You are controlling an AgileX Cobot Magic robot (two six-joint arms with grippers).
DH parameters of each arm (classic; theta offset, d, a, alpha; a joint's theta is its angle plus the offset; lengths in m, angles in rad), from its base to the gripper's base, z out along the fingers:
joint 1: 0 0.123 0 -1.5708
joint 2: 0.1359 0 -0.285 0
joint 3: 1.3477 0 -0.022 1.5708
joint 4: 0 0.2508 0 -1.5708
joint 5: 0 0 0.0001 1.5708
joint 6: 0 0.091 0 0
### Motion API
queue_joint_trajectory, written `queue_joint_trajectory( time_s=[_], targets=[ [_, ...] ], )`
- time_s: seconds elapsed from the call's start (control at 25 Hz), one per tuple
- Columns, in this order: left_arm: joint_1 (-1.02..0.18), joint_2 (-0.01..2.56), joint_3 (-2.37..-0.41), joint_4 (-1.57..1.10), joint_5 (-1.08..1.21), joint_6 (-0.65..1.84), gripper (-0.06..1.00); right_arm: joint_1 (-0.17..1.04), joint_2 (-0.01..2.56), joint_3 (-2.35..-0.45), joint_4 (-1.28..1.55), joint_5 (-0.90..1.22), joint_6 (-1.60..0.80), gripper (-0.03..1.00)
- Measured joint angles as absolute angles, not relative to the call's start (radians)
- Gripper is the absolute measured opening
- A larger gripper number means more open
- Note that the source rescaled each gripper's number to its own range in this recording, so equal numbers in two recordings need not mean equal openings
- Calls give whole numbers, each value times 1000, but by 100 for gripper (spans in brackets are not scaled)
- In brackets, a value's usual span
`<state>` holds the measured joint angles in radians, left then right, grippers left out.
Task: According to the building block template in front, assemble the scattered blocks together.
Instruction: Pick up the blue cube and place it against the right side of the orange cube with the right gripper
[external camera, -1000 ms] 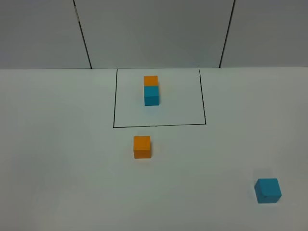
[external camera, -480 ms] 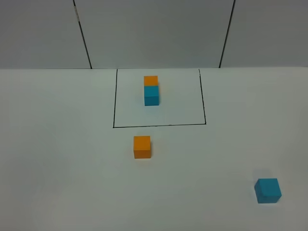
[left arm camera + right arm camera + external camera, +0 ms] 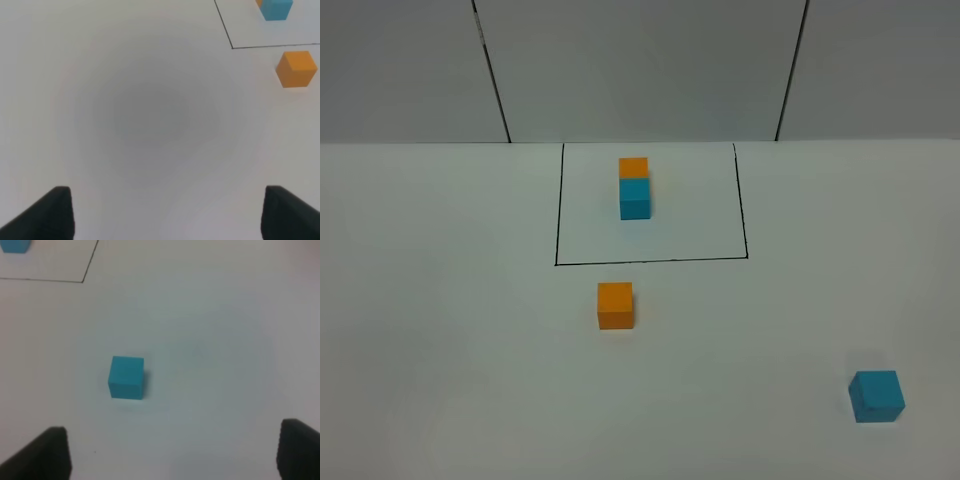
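Though ahead, teal cube (image 3: 126,377) outside jaws.

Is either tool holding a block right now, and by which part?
Nothing is held. The left tool and right tool are both open and empty; the orange cube and teal-blue cube lie free.

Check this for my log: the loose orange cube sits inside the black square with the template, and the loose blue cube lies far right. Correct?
No: in the exterior high view the loose orange cube sits outside the black square, just in front of it. The loose blue cube does lie far right.
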<state>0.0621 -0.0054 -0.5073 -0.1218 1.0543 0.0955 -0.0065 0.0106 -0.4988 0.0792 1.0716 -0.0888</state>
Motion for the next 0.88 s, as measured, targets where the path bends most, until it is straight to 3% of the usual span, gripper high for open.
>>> queue_joint_trajectory(
  time_s=[0.88],
  targets=[
    [62, -5, -507, -122, 1053, 93, 71, -7, 25, -499, 97, 1072, -36, 70]
  ],
)
